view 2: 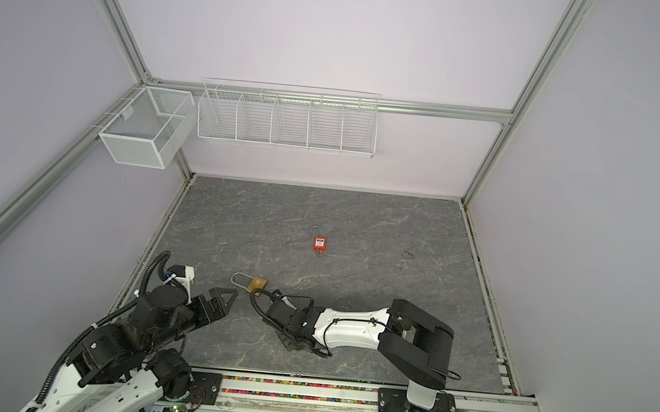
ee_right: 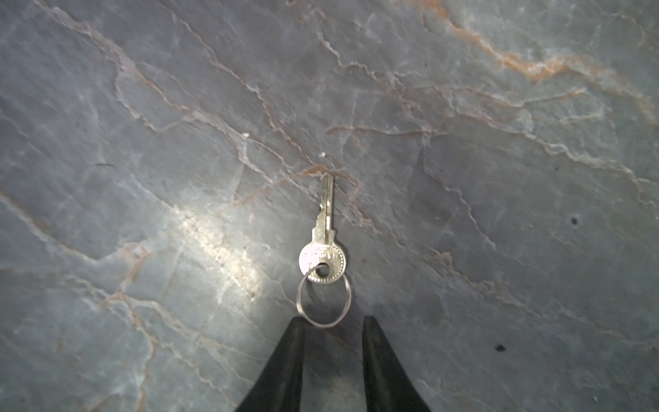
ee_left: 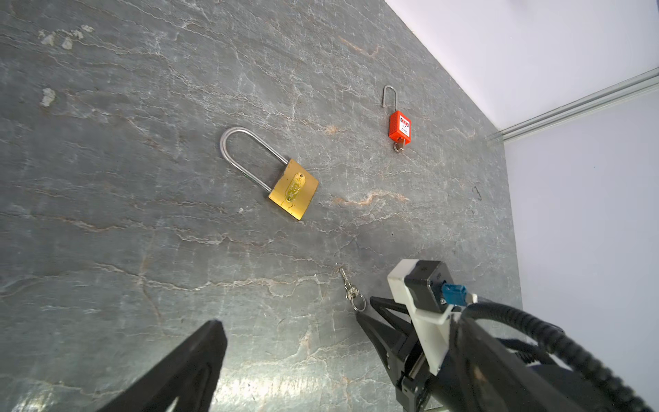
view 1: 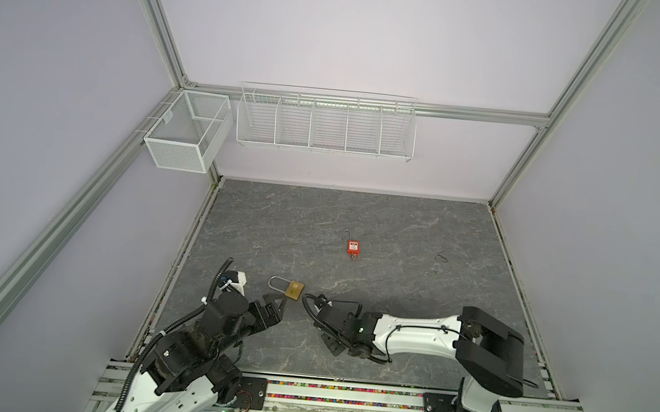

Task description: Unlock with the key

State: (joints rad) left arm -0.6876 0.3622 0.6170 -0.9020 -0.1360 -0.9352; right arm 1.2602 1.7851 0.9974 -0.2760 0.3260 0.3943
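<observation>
Key [ee_right: 325, 228] is lying flat on the grey stone-patterned table [view 1: 401, 231], toward the front and between the two arms. Its blade is pointing away from the right gripper, and a split ring [ee_right: 323, 303] is threading its bow. It is also showing in the left wrist view [ee_left: 344, 279].

Reading left to right in both top views:

- Mesh basket [view 1: 185, 133] is hanging on the left rail, with the wire rack [view 1: 324, 125] hanging beside it along the back rail.
- Left gripper [view 1: 277, 305] is hovering well above the table at front left. Its jaws are standing wide apart and carrying nothing. Both of its fingers [ee_left: 192, 364] are showing in its own wrist view.
- Brass padlock [view 1: 295, 290] is lying just beyond that gripper's tips, not touching them. Its shackle [ee_left: 246, 153] is pointing left, with both legs sitting in the body.
- Right gripper [ee_right: 333, 323] is reaching across toward the middle, just beside the brass padlock. Its jaws are standing partly open with a narrow gap, and the near edge of the ring is sitting at the mouth of that gap. Whether a tip is touching the ring, I cannot tell. Nothing is being clamped.
- Red padlock [view 1: 352, 248] is lying farther back near the table's centre, well apart from the rest. One shackle leg is standing free of the body, and a small key is sitting in its base.
</observation>
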